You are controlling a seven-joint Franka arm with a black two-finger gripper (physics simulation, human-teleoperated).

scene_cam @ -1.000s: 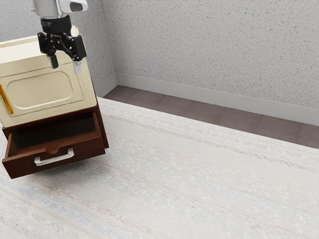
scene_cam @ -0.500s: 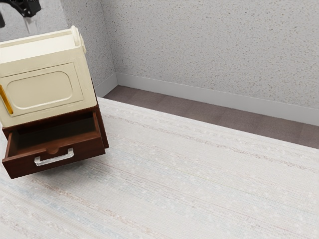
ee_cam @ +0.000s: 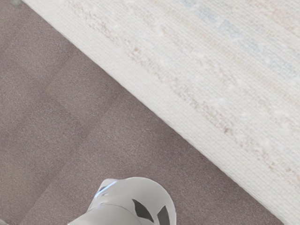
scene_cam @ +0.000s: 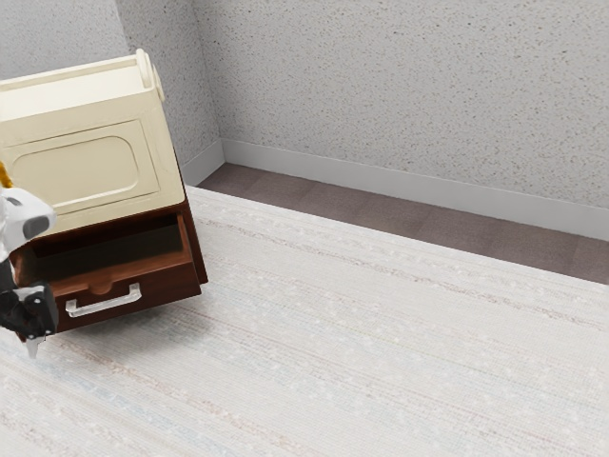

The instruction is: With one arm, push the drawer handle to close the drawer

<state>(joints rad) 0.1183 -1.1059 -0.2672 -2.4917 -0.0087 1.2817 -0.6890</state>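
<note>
exterior view: drawer hangs open at the base of the cream-fronted cabinet, handle on its face; gripper low near that face, by the exterior view's left edge, open or closed i cannot tell. step in hand, likely the approach; next, line up before the handle, then push straight inward.
</note>
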